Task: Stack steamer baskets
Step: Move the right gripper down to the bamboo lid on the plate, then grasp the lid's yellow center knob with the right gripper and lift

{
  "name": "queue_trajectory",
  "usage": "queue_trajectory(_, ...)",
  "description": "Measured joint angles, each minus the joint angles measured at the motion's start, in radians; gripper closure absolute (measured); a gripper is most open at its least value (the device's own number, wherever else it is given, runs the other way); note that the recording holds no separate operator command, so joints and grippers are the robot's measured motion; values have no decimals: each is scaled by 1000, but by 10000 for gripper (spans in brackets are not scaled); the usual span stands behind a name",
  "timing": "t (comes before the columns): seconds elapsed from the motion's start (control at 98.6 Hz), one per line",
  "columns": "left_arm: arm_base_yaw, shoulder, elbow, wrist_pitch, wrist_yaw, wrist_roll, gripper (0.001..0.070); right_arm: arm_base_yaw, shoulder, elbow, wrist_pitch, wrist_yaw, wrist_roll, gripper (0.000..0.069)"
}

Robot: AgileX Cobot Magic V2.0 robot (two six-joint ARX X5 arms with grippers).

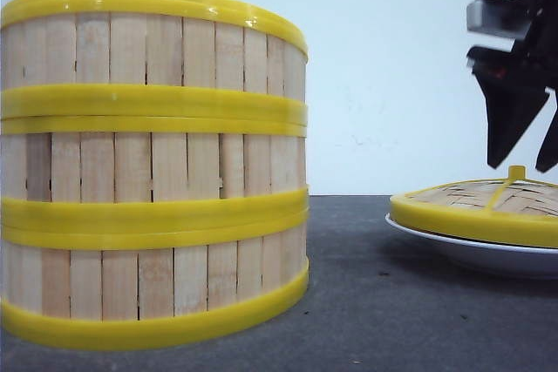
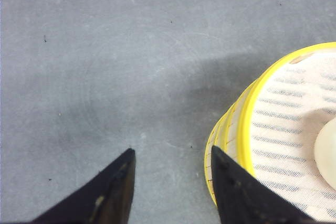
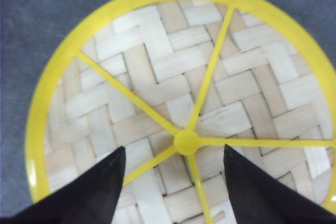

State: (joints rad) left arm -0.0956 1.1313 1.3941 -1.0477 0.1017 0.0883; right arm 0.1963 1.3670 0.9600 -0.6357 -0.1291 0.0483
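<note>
Right wrist view: right gripper [image 3: 173,158] jaws open, empty, straddling the knob of the woven lid [image 3: 184,103] on its white plate [image 1: 462,250]. Left gripper [image 2: 170,182] open beside the stacked steamer baskets [image 1: 153,167]. Risks: off-centre pinch slipping off the knob; left finger nudging the stack.

We see the right gripper [image 1: 523,158] hanging down low, pointing down, fingers spread apart. The left gripper [image 2: 170,174] is spread too, its dark pointed fingers [image 2: 113,190] aimed down, nothing between them.
</note>
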Motion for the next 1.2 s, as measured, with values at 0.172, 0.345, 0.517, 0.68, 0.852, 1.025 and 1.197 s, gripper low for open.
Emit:
queue_trajectory(0.172, 0, 0, 0, 0, 0, 0, 443, 0, 21, 0, 9, 1, 0, 424)
queue_trajectory(0.345, 0, 0, 0, 0, 0, 0, 443, 0, 23, 0, 12, 2, 0, 487)
queue_trajectory(0.517, 0, 0, 0, 0, 0, 0, 443, 0, 23, 0, 27, 2, 0, 492)
queue_trajectory(0.68, 0, 0, 0, 0, 0, 0, 443, 0, 23, 0, 27, 2, 0, 522)
queue_trajectory(0.852, 0, 0, 0, 0, 0, 0, 443, -1, 23, 0, 31, 6, 0, 626)
queue_trajectory(1.025, 0, 0, 0, 0, 0, 0, 443, -1, 23, 0, 40, 5, 0, 628)
queue_trajectory(1.197, 0, 0, 0, 0, 0, 0, 443, 0, 23, 71, -30, 1, -1, 628)
